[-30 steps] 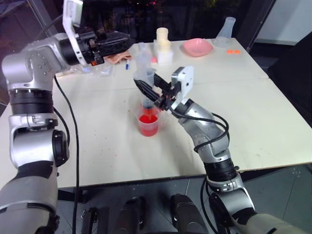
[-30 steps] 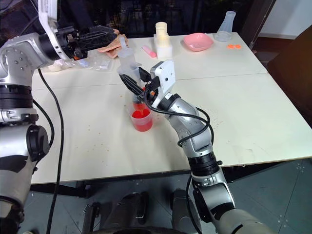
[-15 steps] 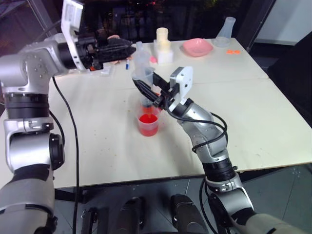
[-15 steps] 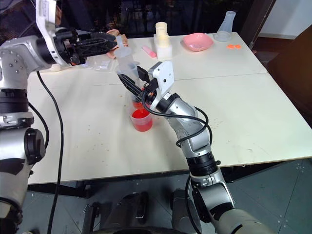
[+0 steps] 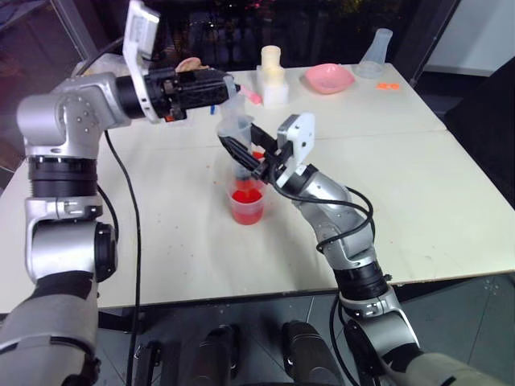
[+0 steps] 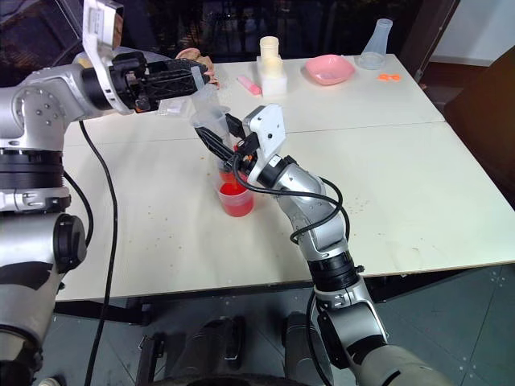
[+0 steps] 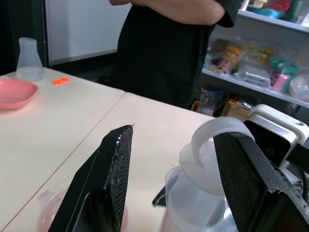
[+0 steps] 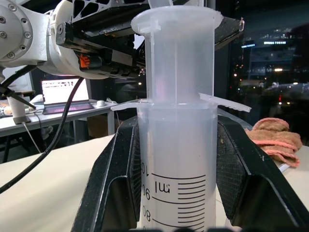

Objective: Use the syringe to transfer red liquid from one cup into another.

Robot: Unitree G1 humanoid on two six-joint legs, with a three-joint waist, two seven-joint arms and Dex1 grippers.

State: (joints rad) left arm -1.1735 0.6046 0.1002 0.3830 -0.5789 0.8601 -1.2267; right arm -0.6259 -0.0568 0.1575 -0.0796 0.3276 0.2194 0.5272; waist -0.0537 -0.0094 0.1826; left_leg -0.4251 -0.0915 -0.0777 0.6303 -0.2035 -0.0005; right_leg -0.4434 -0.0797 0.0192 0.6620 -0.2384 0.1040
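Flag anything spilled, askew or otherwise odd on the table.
Small reddish specks dot the tabletop around the cup of red liquid, likely splashes. The syringe is roughly upright in the right claw. Nothing else stands out.

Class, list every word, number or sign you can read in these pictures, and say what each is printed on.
"ml" on the syringe barrel, printed upside down beside the scale lines.
"08" as it reads upside down, a scale number on the syringe.
Two more scale numbers above it, by the right gripper: "06" and "01".
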